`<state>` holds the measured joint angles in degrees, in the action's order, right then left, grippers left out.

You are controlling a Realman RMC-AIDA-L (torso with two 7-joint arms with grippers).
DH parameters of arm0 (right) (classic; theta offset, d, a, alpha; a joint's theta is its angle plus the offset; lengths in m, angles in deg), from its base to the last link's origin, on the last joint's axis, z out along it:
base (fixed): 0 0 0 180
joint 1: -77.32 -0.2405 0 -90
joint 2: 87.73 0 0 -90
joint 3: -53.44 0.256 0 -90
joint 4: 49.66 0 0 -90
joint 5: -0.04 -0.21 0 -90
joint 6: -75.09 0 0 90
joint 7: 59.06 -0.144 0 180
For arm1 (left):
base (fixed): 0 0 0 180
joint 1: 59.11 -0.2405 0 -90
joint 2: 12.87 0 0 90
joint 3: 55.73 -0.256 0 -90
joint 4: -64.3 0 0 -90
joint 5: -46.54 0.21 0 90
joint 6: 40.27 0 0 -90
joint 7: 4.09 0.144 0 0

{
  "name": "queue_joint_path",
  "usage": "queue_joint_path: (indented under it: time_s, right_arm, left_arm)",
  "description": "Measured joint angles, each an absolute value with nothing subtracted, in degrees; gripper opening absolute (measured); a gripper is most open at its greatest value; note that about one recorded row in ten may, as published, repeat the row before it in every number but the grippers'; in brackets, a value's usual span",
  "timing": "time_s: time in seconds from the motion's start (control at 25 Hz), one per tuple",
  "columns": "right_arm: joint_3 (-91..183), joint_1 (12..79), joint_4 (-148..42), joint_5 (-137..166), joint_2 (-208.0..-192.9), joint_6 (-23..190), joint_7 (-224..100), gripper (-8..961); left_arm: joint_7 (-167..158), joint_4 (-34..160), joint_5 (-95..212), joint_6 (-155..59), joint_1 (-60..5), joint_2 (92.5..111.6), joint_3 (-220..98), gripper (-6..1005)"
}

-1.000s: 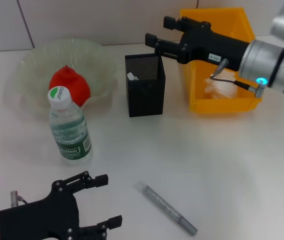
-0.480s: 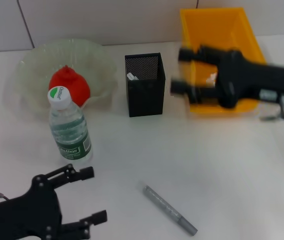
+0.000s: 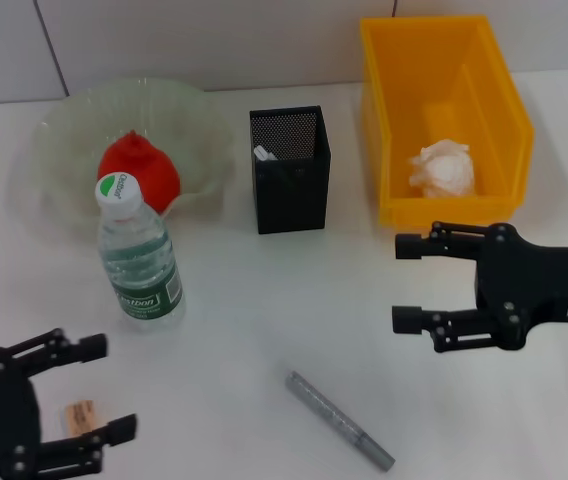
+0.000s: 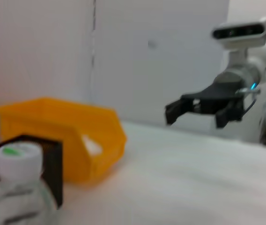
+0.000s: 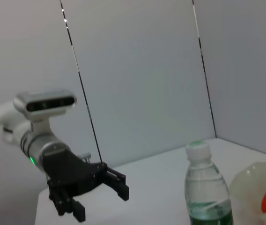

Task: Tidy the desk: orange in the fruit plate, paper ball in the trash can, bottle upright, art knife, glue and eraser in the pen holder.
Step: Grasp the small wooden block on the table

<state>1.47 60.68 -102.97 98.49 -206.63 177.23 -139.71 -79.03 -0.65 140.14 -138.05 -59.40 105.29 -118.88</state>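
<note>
While most of the desk job looked done, two small items were left near the robot. Orange (image 3: 139,170) sat in the fruit plate (image 3: 64,125) at far left, paper ball (image 3: 444,168) lay inside the trash can (image 3: 504,110) at far right, bottle (image 3: 139,255) stood upright just near of the plate. Pen holder (image 3: 289,170) stood between plate and bin w/ a small white thing showing at its inner left wall, can't tell what.

Left on the table: eraser (image 3: 81,415), lying flat at near left, and a grey pen-like stick (image 3: 339,420), prob. the art knife, at near centre.

Left gripper (image 3: 99,390) was well above the table at near left, jaws spread wide, holding nothing. Eraser showed between the two fingers from above, slightly back toward the palm, but it was down on the table, not inside the opening or touching either finger. Right gripper (image 3: 404,283) hovered at right, just near of the bin, jaws also apart and empty, fingers pointing left.

Key relation: the grey stick lay near-and-left of the right gripper's fingertips, long axis running diagonal from far-left to near-right. Right arm was a bit nearer to it than left, and left was already set over the eraser. My guess: left takes eraser, right takes the stick, w/ wrist turned so the jaws close across the diagonal, not along it. Both then go far to the holder, which is narrow, so drop needs to be centred over its mouth.
</note>
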Motion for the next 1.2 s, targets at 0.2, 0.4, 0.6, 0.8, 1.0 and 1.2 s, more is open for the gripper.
queue_joint_path:
  time_s: [0.2,0.4,0.6,0.8,1.0,1.2]
  right_arm:
    - [2.82,60.81,-99.62,99.52,-205.99,177.53,-136.88,833]
    - [3.29,60.48,-95.45,99.56,-205.40,177.02,-134.00,832]
    - [4.14,60.22,-92.98,99.59,-204.95,177.00,-132.10,832]
    - [4.25,60.50,-92.14,99.62,-204.74,177.00,-131.88,832]
    - [4.30,60.68,-92.00,99.63,-204.78,177.00,-131.78,832]
    - [4.31,60.71,-91.97,99.63,-204.96,177.02,-131.76,832]
  left_arm:
    - [-88.58,-12.82,147.48,-137.48,-61.62,105.65,-117.99,803]
    - [-98.20,-19.08,159.14,-137.18,-58.35,105.71,-119.04,802]
    - [-103.57,-21.06,167.88,-135.87,-53.42,105.86,-124.93,802]
    - [-106.83,-22.45,174.86,-134.00,-50.03,105.83,-129.10,801]
    - [-109.06,-22.22,179.72,-132.92,-48.32,105.87,-131.24,801]
    - [-110.63,-21.73,183.26,-131.29,-47.83,105.87,-132.43,800]
